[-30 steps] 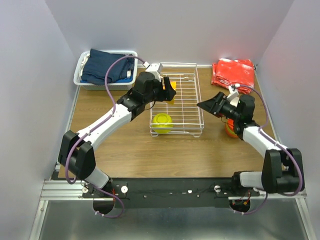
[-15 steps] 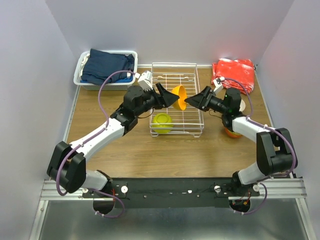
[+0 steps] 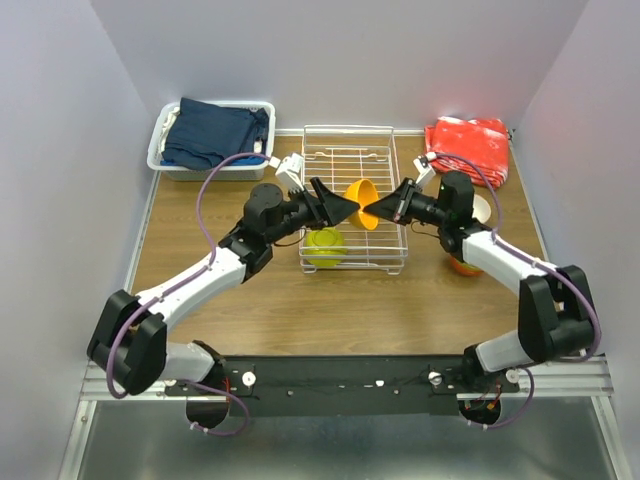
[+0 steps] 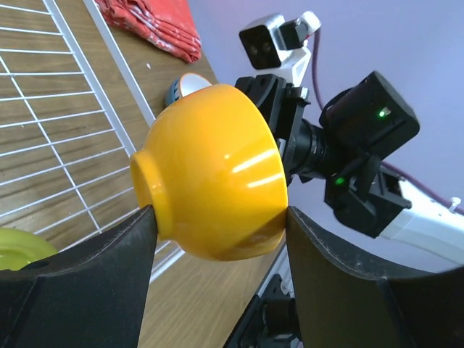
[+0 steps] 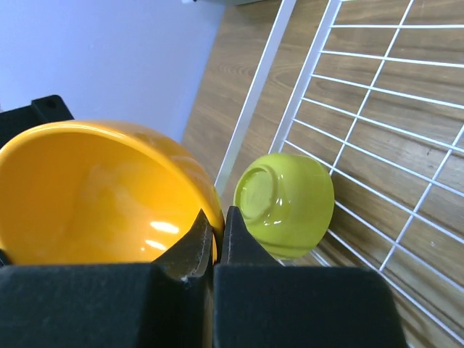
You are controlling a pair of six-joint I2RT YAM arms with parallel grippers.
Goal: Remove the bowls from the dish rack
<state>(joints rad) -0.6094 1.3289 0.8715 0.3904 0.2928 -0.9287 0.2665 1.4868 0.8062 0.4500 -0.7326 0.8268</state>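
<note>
The left gripper (image 3: pixel 347 208) clamps the orange bowl (image 4: pixel 214 188) between its fingers. Facing it, the right gripper (image 3: pixel 382 207) seems pinched on the bowl's rim. Beneath both, a yellow-green bowl (image 5: pixel 286 203) lies in the dish rack (image 3: pixel 385 245).

you've got a glossy orange bowl (image 3: pixel 362 190) above the white wire-grid dish rack (image 3: pixel 350 127), and a yellow-green bowl (image 3: pixel 325 243) in the rack's near-left corner. right of the rack: red cloth (image 3: pixel 466 145). left of it: dark-blue cloth (image 3: pixel 210 132) in a white bin (image 3: pixel 158 152). table (image 3: pixel 270 300) is brown wood-grain.
</note>
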